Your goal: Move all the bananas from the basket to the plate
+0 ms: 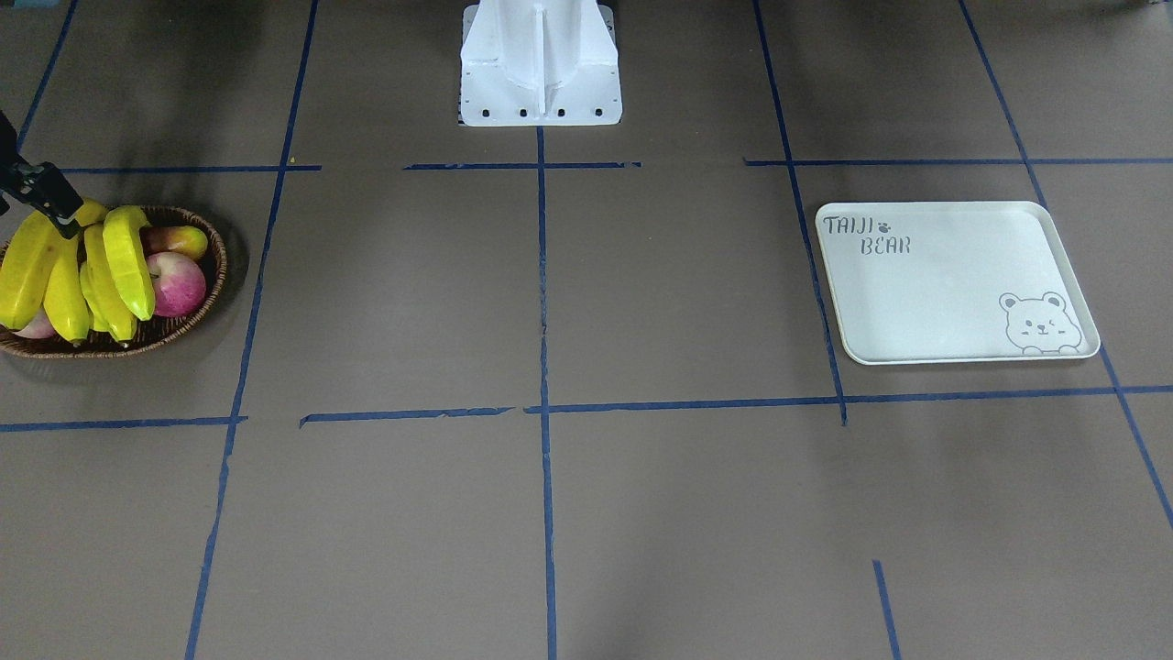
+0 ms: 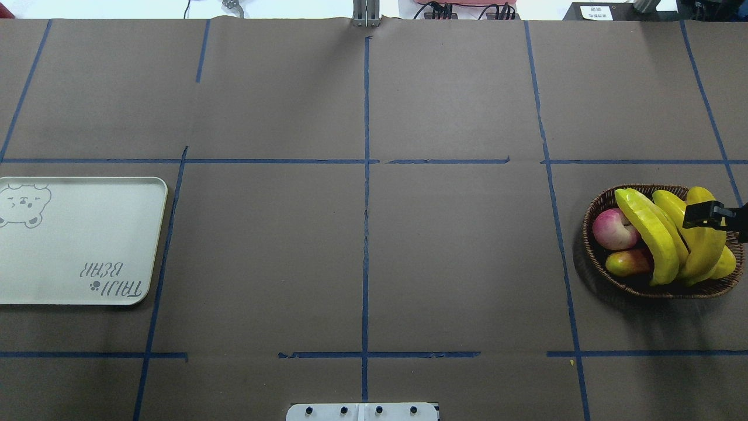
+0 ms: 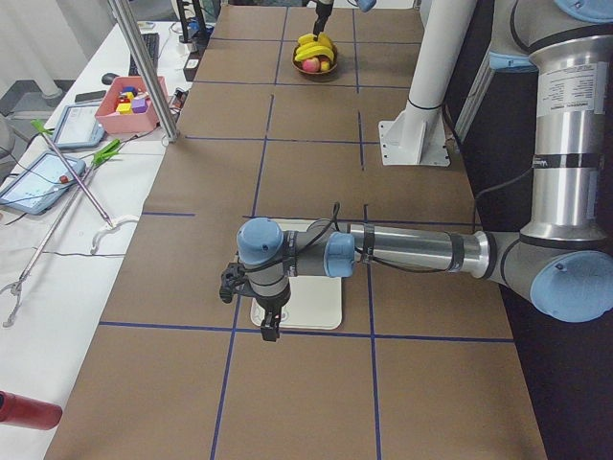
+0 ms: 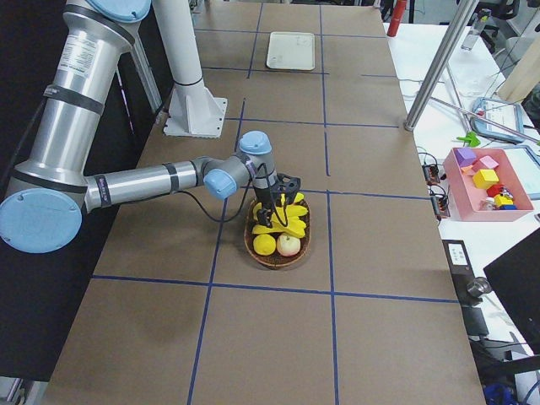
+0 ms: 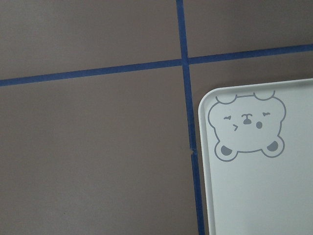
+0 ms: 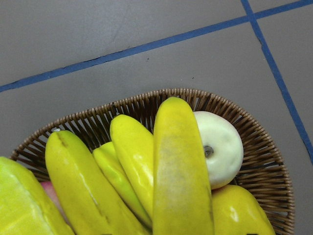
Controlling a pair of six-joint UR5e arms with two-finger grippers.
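Right end effector [image 2: 704, 214] hovers at the bananas [image 2: 654, 240] piled in the basket [image 2: 672, 291], grip wide open; a mid-length pinch on the topmost banana looks safest; across the worktop [image 2: 456, 263], the plate [image 2: 82, 234] holds none; left end effector [image 3: 263, 316] at its edge, grip state impossible to tell.

Bright, even ceiling light, no hard shadows. The basket [image 1: 183, 335] throws a soft dark smudge on the table [image 1: 641, 293] toward the centre, and there are broad faint shadows off to the side of the robot's base [image 1: 541, 82] too. The bananas [image 6: 181, 161] carry soft sheen streaks; the nearest ones, at the bottom of the right wrist view, are slightly blurred. The plate [image 2: 76, 245] is pale and a bit washed out, no real glare. The strip beyond the table in the overhead view is blown white. Left wrist view is dimmer but sharp. Tape lines [image 1: 542, 275] run straight to the edges.
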